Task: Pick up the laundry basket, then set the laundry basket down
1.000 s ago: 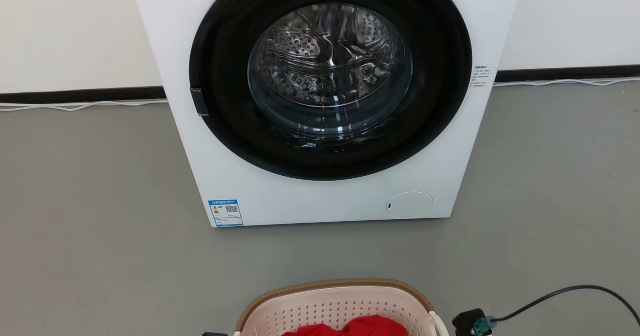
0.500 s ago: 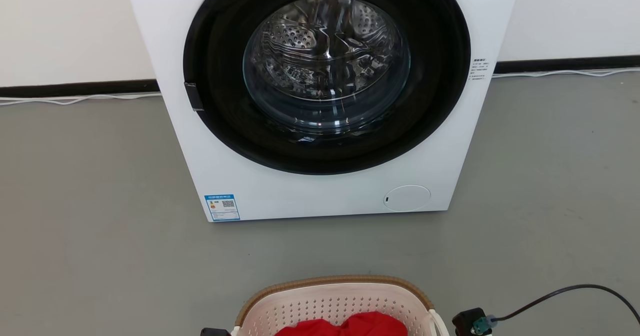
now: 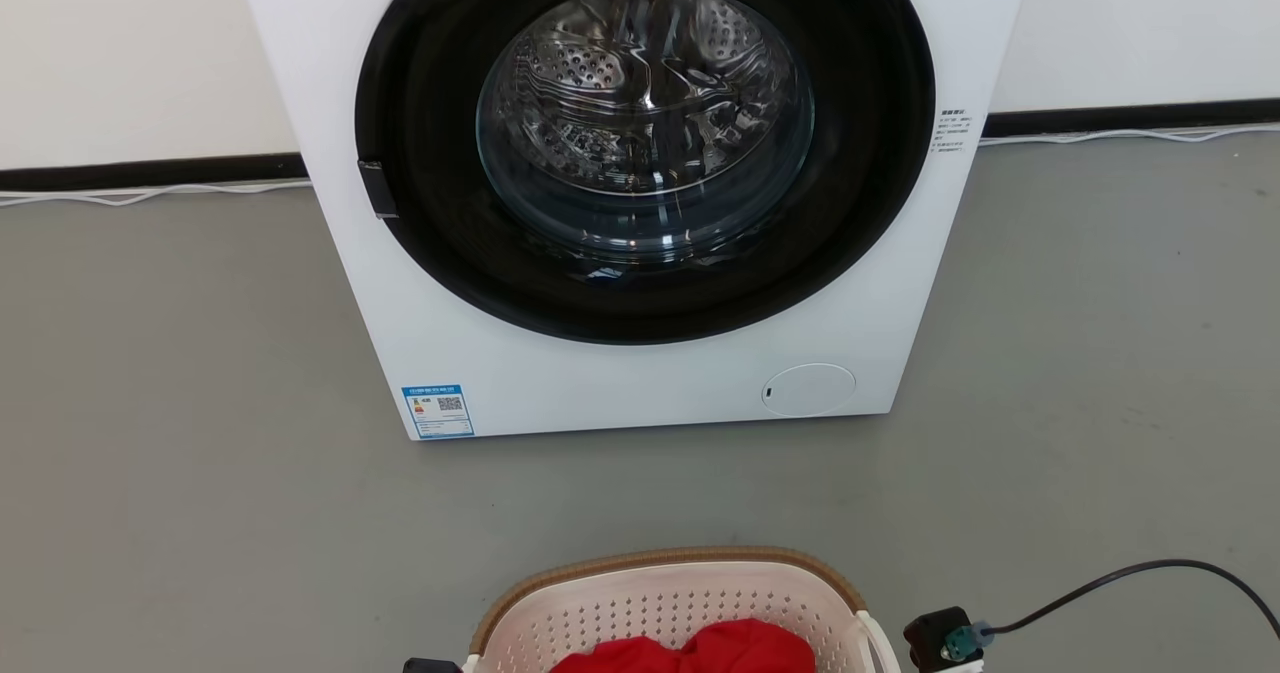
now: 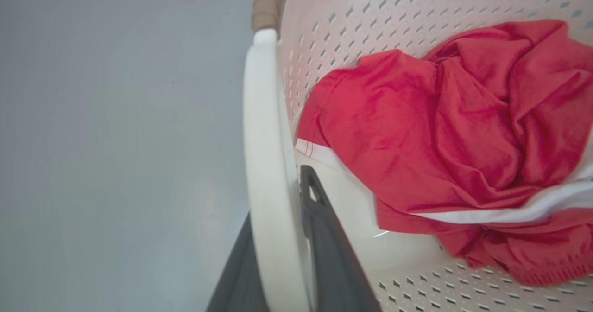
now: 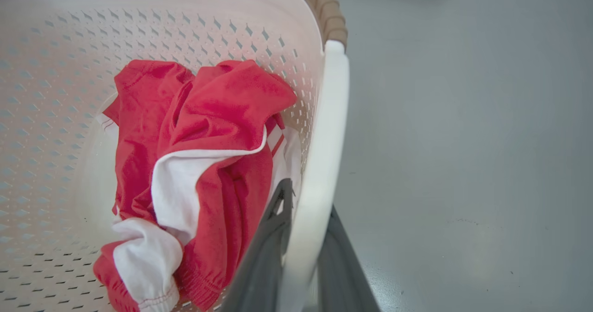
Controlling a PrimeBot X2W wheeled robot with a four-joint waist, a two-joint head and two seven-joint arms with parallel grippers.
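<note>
The left gripper (image 4: 278,210) is clamped on the white left handle (image 4: 266,140) of the laundry basket (image 4: 352,34), 1 dark finger outside the loop and 1 inside; the basket sits between the 2 grippers, over the grey floor (image 3: 200,453) in front of the washing machine (image 3: 600,393) and well apart from it; whether it touches the floor cannot be told; a red-and-white garment (image 5: 217,117) lies crumpled inside; the right gripper (image 5: 310,200) grasps the right handle (image 5: 324,140) likewise.
</note>
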